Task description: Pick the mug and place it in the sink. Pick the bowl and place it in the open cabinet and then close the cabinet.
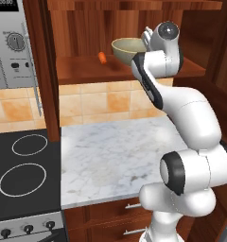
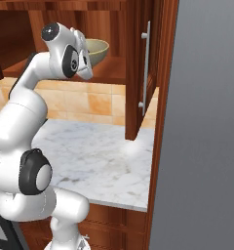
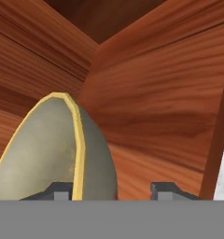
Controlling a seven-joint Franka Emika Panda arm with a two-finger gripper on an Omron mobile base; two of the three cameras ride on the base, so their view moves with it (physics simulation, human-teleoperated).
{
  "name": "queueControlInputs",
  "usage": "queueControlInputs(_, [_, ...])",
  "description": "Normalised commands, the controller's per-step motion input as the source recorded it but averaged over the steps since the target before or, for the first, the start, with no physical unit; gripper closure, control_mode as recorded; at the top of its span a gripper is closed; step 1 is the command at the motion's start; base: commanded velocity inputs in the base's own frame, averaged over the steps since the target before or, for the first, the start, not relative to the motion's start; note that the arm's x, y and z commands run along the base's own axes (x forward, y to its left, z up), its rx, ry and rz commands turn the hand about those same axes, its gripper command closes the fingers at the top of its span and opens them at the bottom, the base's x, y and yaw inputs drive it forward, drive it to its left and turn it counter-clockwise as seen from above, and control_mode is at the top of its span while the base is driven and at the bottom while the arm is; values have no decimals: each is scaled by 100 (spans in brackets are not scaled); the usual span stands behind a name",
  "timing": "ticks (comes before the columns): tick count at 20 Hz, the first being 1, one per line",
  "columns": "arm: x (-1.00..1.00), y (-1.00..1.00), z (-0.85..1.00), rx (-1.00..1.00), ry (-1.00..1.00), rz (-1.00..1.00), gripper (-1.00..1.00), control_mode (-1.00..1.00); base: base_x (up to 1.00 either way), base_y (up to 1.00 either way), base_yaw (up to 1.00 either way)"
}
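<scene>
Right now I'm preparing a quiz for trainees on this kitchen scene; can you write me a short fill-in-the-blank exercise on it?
1. The olive-tan bowl sits on the shelf of the open ____.
2. The small thing lying on that shelf left of the bowl, in the left base view, is coloured ____.
3. The marble counter lies to the right of a black ____.
4. The cabinet door carries a vertical silver ____.

Missing words: cabinet; orange; stovetop; handle
</scene>
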Motion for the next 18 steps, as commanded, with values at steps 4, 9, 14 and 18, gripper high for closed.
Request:
queueControlInputs(4, [0, 0, 0, 0, 0, 0, -100, -100, 0, 0, 0])
queueControlInputs(9, [-16, 0, 0, 0, -1, 1, -100, -100, 0, 0, 0])
queueControlInputs(14, [-44, 0, 7, 0, -15, 0, -100, -100, 0, 0, 0])
queueControlInputs(18, [-19, 0, 30, -4, -23, 0, -100, -100, 0, 0, 0])
